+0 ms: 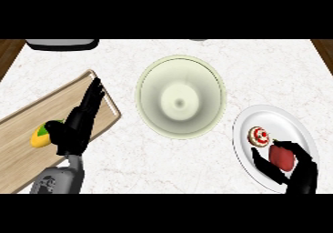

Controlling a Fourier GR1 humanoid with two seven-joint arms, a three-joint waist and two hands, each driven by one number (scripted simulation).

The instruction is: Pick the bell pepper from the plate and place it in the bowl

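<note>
Head view shows a pale speckled counter (196,168) with wooden strips at its far corners. We list the contents largest first.

Wooden cutting board (35,123): at nine o'clock, lying at an angle, one end passing out of view.

Bowl (180,95): pale green, near centre, nothing visible inside. It sits at about ten o'clock from the plate and apart from it.

Plate (273,116): white, at four o'clock, carrying two items.

Left hand (78,125): over the board's near edge, fingers straight and pointing to twelve o'clock, holding nothing. We judge it at rest.

Right hand (300,166): at the plate's near edge, thumb and fingers curled round the pepper from both sides. Whether they press on it we cannot confirm.

Red bell pepper (282,158): on the plate, at five o'clock from its centre, between the fingers.

Small round item with red and white top (259,135): on the plate, just beside the pepper at eleven o'clock from it; we cannot identify it.

Yellow-and-green item (42,135): on the board, beside the left hand.

Risks, in our judgement:
- the rounded pepper may slip out during the lift if contact is partial;
- fingers may drag the plate or knock the neighbouring item;
- a low carry toward ten o'clock could strike the bowl's rim;
- early release would leave the pepper on the counter.
</note>
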